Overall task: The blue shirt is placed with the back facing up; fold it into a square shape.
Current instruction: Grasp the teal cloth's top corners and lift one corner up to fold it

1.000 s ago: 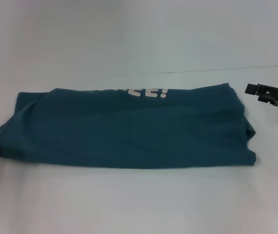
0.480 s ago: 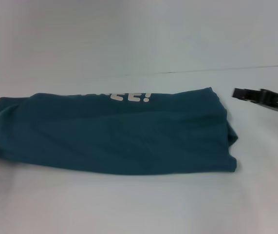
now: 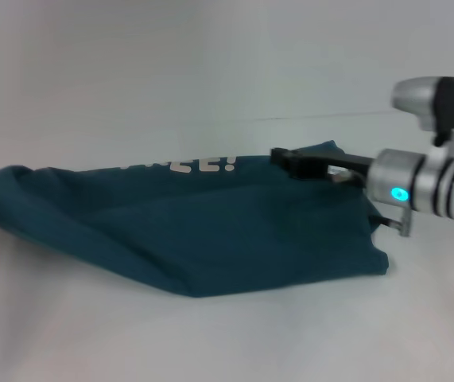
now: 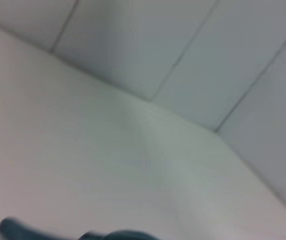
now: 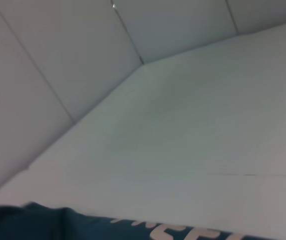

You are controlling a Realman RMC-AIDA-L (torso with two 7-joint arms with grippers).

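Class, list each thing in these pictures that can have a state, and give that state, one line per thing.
blue shirt: folded into a long band, lying on the table except for its left end, held up by the left gripper, white lettering showing along its far edge.
right gripper: reaching over the shirt's far right corner.
left gripper: out of the head view.
table: white, bearing the shirt.

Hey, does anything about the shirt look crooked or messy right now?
Yes. The blue shirt lies as a skewed band, not square: its near edge slants, with wrinkles. The right gripper reaches over its far right corner.
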